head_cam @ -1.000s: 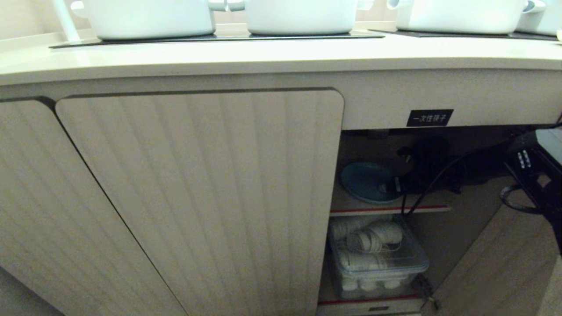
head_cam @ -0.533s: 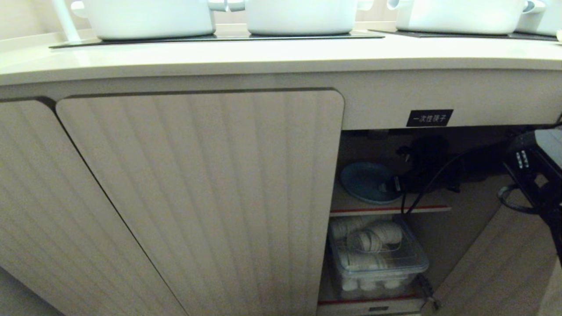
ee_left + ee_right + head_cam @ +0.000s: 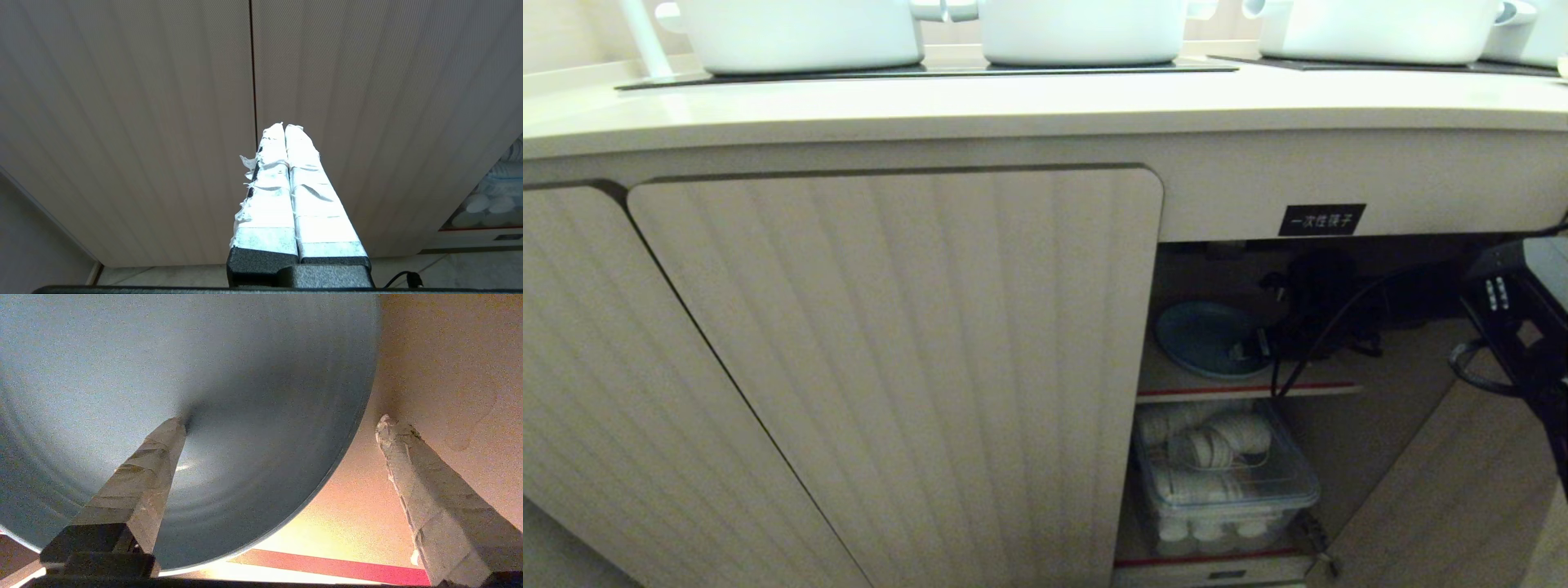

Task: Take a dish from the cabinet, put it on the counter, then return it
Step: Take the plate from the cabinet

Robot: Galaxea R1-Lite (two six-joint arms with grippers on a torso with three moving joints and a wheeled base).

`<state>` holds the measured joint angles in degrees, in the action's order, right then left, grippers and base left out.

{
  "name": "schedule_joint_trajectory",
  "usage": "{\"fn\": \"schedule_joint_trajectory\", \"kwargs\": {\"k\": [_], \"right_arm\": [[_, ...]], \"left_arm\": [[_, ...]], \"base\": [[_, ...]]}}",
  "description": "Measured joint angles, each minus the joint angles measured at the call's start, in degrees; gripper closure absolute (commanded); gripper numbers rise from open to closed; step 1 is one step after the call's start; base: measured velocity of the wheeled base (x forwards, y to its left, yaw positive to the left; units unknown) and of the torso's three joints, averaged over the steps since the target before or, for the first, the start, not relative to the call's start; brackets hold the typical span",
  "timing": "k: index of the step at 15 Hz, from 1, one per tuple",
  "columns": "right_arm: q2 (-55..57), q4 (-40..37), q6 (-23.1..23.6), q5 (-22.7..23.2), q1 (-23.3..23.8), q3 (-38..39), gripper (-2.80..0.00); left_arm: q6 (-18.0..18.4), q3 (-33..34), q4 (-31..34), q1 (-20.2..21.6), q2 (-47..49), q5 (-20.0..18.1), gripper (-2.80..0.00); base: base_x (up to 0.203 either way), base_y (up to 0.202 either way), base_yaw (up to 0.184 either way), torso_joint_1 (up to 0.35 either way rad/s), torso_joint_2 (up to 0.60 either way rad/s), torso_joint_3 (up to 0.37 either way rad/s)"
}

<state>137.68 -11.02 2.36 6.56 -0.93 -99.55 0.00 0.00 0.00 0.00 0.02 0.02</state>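
Right gripper, reached into the open cabinet with its taped jaws spread wide and nothing held: one finger lies over the face of the dish, its tip at or just above the surface (contact cannot be judged), while the other stands beside the rim over the bare shelf. In the head view the light-blue dish sits flat on the upper inner shelf, at about 9 o'clock from the dark wrist, close to the shut left door. Likely failures from this pose: a closing stroke across the flat face rather than across the rim would skid off or push the dish toward the rear wall; a tip dragged on the glaze could tilt the plate off the red-edged shelf front onto the clear lidded box at 6 o'clock below; the black cable looping in front of the opening could snag on withdrawal; the low underside of the counter at 12 o'clock leaves little headroom for lifting. Left gripper, jaws pressed together, hangs parked facing the ribbed door front. White pots stand farthest back, on the counter's cooktop panels, crowding the landing area.
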Motion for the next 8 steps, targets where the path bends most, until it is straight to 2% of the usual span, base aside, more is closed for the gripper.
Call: {"fn": "schedule_joint_trajectory", "kwargs": {"k": [8], "right_arm": [[0.49,0.46,1.06,0.13,-0.17,-0.23,-2.8]], "left_arm": [[0.0,0.0,0.0,0.0,0.0,0.01,0.0]], "base": [[0.0,0.0,0.0,0.0,0.0,0.0]]}}
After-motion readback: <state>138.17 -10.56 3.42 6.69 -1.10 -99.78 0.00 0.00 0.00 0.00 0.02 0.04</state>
